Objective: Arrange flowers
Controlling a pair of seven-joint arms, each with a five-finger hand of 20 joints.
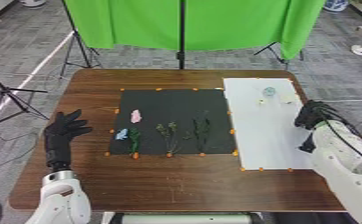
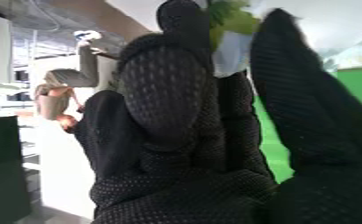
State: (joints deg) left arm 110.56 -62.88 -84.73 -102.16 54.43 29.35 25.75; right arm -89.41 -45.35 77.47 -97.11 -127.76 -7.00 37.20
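My left hand [image 1: 65, 131] is open, its fingers spread, left of the black mat [image 1: 160, 97]. My right hand [image 1: 314, 116] is at the white sheet's right edge. On the mat lie a pink flower [image 1: 136, 116], a blue flower [image 1: 121, 134], a green stem [image 1: 134, 141] and thin leafy stems [image 1: 201, 134]. A pale blue-green object [image 1: 269, 91] stands on the white sheet [image 1: 271, 135], with small pale-yellow blooms [image 1: 262, 101] near it. In the right wrist view, my right hand [image 2: 173, 90] is mostly closed; between thumb and fingers appear yellow-green petals [image 2: 235, 21] and something whitish [image 2: 232, 52].
Small orange markers [image 1: 120, 90] line the mat and the sheet on the brown table [image 1: 177, 187]. Behind the table's far edge stand a green backdrop [image 1: 195, 25] and black tripods [image 1: 181, 57]. Another tripod is at the far left.
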